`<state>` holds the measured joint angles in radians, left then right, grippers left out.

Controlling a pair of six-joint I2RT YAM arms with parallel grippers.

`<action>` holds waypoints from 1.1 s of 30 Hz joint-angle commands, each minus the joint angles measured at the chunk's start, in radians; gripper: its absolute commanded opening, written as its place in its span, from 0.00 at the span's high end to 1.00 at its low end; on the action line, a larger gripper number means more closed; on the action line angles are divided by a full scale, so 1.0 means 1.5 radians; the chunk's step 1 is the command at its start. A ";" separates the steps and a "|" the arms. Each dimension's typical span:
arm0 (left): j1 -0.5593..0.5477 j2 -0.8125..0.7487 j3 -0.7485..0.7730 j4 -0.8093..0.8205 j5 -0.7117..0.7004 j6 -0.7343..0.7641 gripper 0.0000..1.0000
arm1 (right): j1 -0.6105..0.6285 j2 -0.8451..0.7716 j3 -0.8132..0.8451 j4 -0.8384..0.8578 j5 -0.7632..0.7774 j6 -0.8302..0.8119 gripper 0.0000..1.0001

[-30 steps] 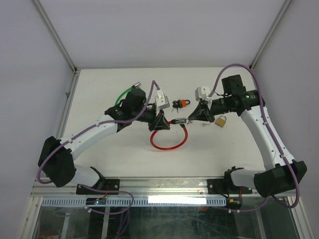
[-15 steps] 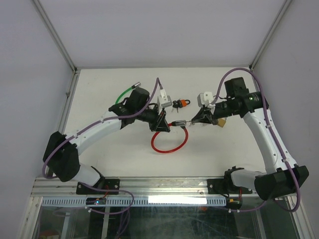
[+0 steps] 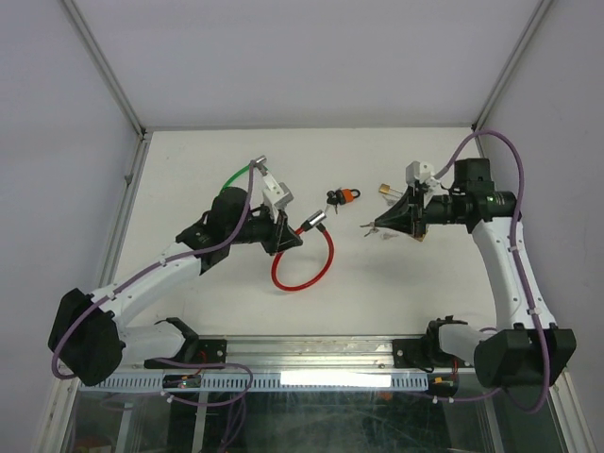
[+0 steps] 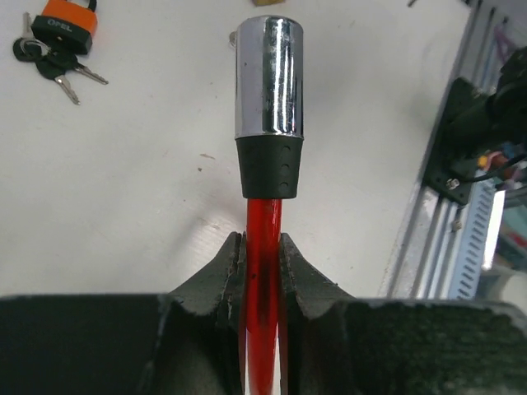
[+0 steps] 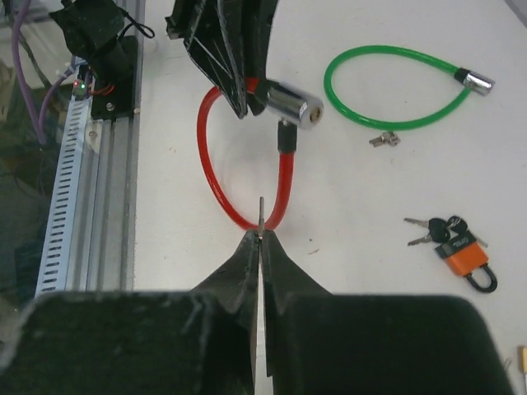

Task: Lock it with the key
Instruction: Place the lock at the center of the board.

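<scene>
**Two locks in play, one thin key to seat**

Two risks stood out. The right gripper (image 5: 260,239) was closed on the key (image 5: 261,216), pinching it edge-on so that only a thin sliver of blade stood proud of the fingertips. With so narrow a hold, the key would probably twist or slide back between the pads if its tip met the lock face off-centre. The left gripper (image 4: 262,247) was clamped on the red cable (image 5: 284,181) just behind the black collar of the chrome lock head (image 4: 269,78). Because the head was carried on a flexible cable, it would likely swing away under a push instead of taking the key.

The key hung above the table (image 3: 425,293), to the right of the lock head and well apart from it. The head was held up off the surface with its red loop trailing below it.

By count there were two cable locks: the red one in hand and a green cable (image 5: 328,82) lying idle beyond it. One orange padlock (image 5: 464,253) lay with a small bunch of keys (image 5: 432,229) attached. One loose key (image 5: 384,140) lay just beside the green loop, and two keys were at the right gripper, one pinched and one hanging from it. Whether the held key matched the red lock could not be told.
</scene>
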<state>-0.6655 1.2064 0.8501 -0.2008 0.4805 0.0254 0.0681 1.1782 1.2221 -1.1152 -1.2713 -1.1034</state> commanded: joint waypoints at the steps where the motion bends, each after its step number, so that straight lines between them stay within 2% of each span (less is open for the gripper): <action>1: 0.052 -0.062 -0.105 0.294 0.137 -0.259 1.00 | -0.060 -0.039 -0.109 0.231 -0.110 0.230 1.00; 3: 0.072 -0.067 -0.159 0.410 0.142 -0.353 1.00 | -0.062 -0.043 -0.174 0.344 -0.121 0.338 1.00; 5: 0.094 -0.062 -0.192 0.476 0.132 -0.428 1.00 | -0.062 -0.042 -0.237 0.499 -0.123 0.481 1.00; 7: 0.122 -0.049 -0.208 0.495 0.128 -0.490 1.00 | -0.056 -0.036 -0.302 0.637 -0.107 0.583 1.00; 10: 0.153 -0.016 -0.238 0.521 0.137 -0.561 1.00 | -0.027 -0.012 -0.350 0.720 -0.036 0.654 1.00; 13: 0.166 0.020 -0.278 0.538 0.140 -0.610 1.00 | 0.024 0.030 -0.359 0.745 0.008 0.681 1.00; 15: 0.167 0.027 -0.298 0.502 0.116 -0.608 1.00 | 0.058 0.066 -0.358 0.762 0.013 0.700 1.00; 21: 0.165 -0.068 -0.355 0.328 -0.091 -0.559 1.00 | 0.115 0.168 -0.333 0.769 0.129 0.744 1.00; 22: 0.165 -0.085 -0.360 0.309 -0.119 -0.554 0.97 | 0.122 0.188 -0.326 0.764 0.141 0.748 1.00; 24: 0.166 -0.101 -0.362 0.283 -0.148 -0.549 0.83 | 0.145 0.228 -0.307 0.737 0.156 0.747 1.00; 30: 0.166 -0.042 -0.347 0.252 -0.172 -0.539 0.71 | 0.212 0.303 -0.245 0.646 0.212 0.674 1.00; 33: 0.167 -0.009 -0.309 0.188 -0.208 -0.534 0.64 | 0.218 0.323 -0.235 0.627 0.244 0.661 0.91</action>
<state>-0.4179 1.1511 0.3077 0.1566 0.2569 -0.7948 0.3843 1.6447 0.8173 -0.1276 -0.9833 -0.0612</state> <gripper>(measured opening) 0.315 0.050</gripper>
